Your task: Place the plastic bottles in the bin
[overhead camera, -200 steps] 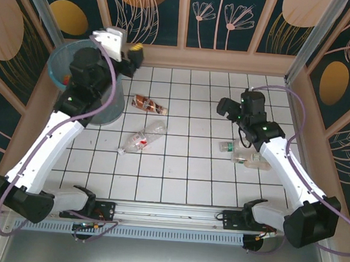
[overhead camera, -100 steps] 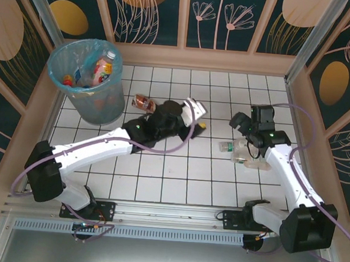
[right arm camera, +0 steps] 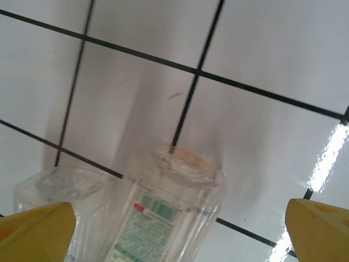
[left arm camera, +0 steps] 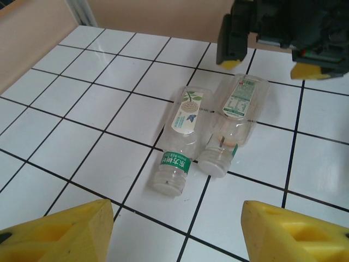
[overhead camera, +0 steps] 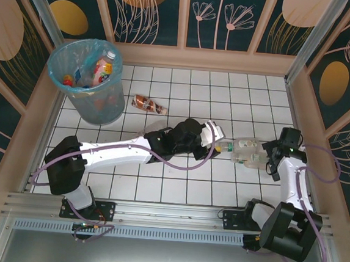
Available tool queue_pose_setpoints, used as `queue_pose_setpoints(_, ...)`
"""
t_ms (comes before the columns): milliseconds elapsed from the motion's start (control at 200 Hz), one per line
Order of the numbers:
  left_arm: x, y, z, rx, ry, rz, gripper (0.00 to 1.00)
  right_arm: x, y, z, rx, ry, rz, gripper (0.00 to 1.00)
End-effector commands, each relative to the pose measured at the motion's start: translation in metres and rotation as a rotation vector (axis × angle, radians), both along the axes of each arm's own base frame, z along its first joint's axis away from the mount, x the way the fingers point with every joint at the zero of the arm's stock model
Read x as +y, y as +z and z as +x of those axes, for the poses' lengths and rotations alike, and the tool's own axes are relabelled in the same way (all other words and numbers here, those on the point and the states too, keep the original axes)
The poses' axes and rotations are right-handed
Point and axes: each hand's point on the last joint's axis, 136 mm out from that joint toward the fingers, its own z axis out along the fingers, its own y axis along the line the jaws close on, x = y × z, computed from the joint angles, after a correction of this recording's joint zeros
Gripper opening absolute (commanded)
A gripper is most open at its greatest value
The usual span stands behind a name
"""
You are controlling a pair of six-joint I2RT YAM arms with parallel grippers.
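Note:
Two clear plastic bottles lie side by side on the white tiles, one with a green neck band point(left arm camera: 180, 139) point(overhead camera: 237, 150) and one with a white cap point(left arm camera: 233, 123) point(overhead camera: 253, 157). My left gripper point(left arm camera: 177, 237) point(overhead camera: 218, 144) hangs open just short of their caps, holding nothing. My right gripper point(right arm camera: 177, 232) point(overhead camera: 272, 154) is open at their far ends, and the base of one bottle point(right arm camera: 174, 202) lies between its yellow fingertips point(right arm camera: 38, 229). A red-labelled bottle point(overhead camera: 149, 104) lies near the bin point(overhead camera: 106, 109). The bin is grey with a blue liner and holds several bottles.
The right arm's wrist point(left arm camera: 283, 24) stands close behind the two bottles in the left wrist view. My left arm stretches across the middle of the table point(overhead camera: 177, 180). Wooden side walls point(overhead camera: 305, 118) enclose the tiles.
My left arm has swung from over the bin across the table to the two clear bottles. My right gripper has moved right and dropped behind those bottles.

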Motion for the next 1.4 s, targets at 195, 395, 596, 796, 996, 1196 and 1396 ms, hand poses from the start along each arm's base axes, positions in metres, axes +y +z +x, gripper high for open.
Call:
queue_pose_setpoints(195, 0.000, 0.017, -0.001, -0.036, -0.005, -0.051, 0.65, 0.004, -0.022, 0.016, -0.038, -0.040, 0.085, 0.97)
queue_pose_setpoints(395, 0.002, 0.012, 0.000, -0.032, 0.003, -0.042, 0.65, 0.006, -0.045, 0.015, 0.004, -0.052, 0.111, 0.87)
queue_pose_setpoints(596, 0.007, 0.012, -0.001, -0.049, 0.003, -0.046, 0.66, 0.007, -0.063, 0.013, 0.051, -0.059, 0.126, 0.76)
queue_pose_setpoints(796, 0.013, 0.021, -0.002, -0.074, 0.009, -0.056, 0.67, 0.004, -0.055, 0.008, 0.051, -0.059, 0.119, 0.66)
queue_pose_setpoints(996, 0.024, 0.049, -0.001, -0.139, 0.038, -0.119, 0.68, -0.003, -0.016, 0.005, -0.020, -0.055, 0.085, 0.62)
queue_pose_setpoints(1196, 0.044, 0.060, -0.038, -0.454, -0.173, -0.195, 0.74, 0.041, 0.024, 0.022, -0.120, 0.092, 0.222, 0.62)
queue_pose_setpoints(1396, 0.047, 0.050, -0.062, -0.649, -0.352, -0.144, 0.87, 0.123, 0.086, 0.056, -0.276, 0.361, 0.322, 0.57)
